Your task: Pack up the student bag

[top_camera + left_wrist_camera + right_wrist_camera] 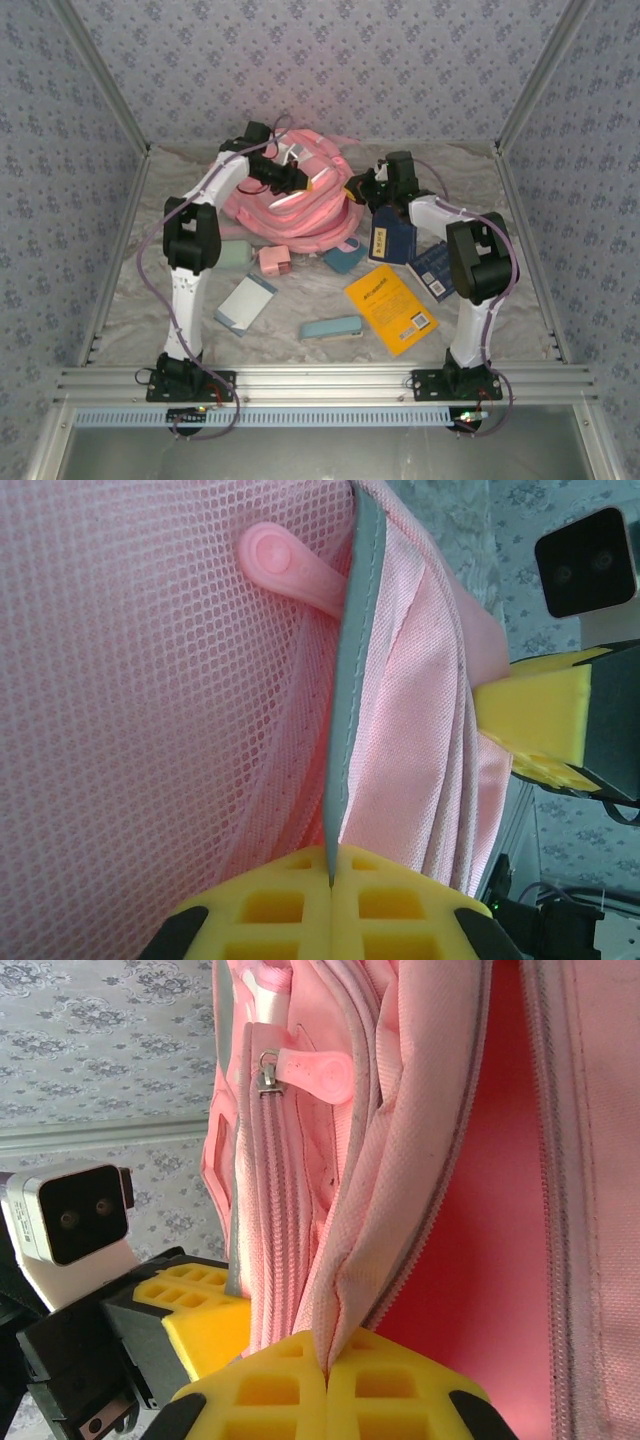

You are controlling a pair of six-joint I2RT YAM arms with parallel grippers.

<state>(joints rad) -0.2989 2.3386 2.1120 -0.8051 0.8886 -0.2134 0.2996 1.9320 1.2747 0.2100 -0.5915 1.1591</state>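
Plainly, the student bag lay between the two sets of jaws, neither nearer: left jaws clamped on its grey-piped rim, right jaws clamped on the zip edge of its opening.

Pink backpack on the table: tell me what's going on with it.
Both arms have hold of the pink backpack at the far side of the table. The left gripper is shut on a grey-trimmed edge beside the mesh panel, and the right gripper is shut on a zipper edge of the opening, whose red lining shows. A yellow book, a teal case and a notebook lie loose on the table, not yet packed.
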